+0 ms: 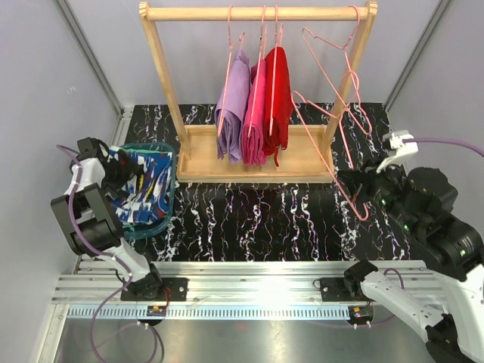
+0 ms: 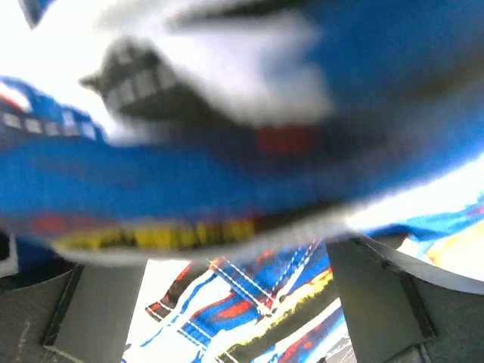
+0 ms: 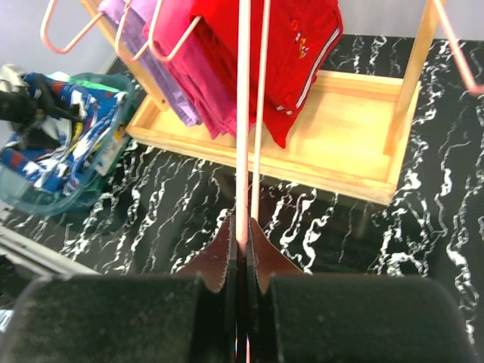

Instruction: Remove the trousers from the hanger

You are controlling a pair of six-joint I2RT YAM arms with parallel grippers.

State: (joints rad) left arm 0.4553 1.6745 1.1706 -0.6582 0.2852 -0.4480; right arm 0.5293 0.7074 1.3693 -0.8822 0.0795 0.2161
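Note:
The navy blue trousers (image 1: 144, 185) with white, red and yellow patches lie bunched in a teal basket (image 1: 171, 198) at the left. They fill the left wrist view (image 2: 249, 295), blurred up close. My left gripper (image 1: 113, 170) hangs over the basket, its fingers wide apart (image 2: 234, 261) with cloth between and below them. My right gripper (image 1: 355, 181) is shut (image 3: 242, 231) on the bottom bar of an empty pink hanger (image 3: 243, 113), held off the rack. The mint green pair is not clearly visible.
A wooden rack (image 1: 257, 13) stands at the back centre. On it hang lilac (image 1: 234, 106), pink (image 1: 255, 113) and red (image 1: 278, 98) pairs. Another empty pink hanger (image 1: 333, 53) hangs at the rack's right end. The table top is black marble-patterned.

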